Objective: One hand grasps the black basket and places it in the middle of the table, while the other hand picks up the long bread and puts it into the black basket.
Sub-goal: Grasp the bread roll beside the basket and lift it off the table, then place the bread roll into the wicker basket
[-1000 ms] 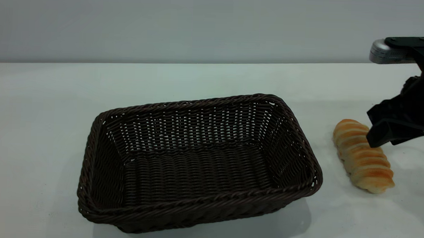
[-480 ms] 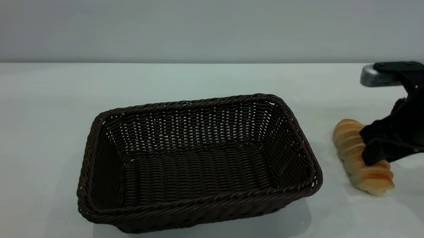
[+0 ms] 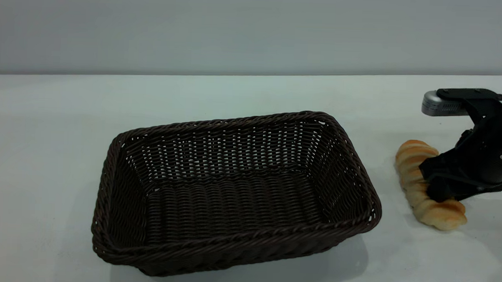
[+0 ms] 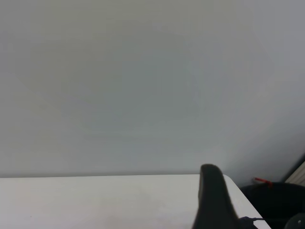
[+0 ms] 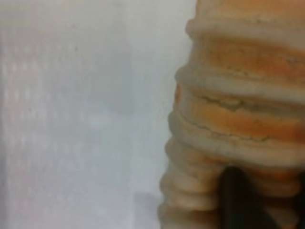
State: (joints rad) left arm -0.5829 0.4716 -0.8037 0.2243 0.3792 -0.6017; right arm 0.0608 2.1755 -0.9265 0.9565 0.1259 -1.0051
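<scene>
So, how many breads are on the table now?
1. The long bread lies on the table, right of the black basket, with the right gripper on it. Basket is empty.

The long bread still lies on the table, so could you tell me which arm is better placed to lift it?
Right: the right gripper is already down on the long bread, beside the black basket.

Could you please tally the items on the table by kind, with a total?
Basket: 1
Bread: 1
Total: 2
</scene>
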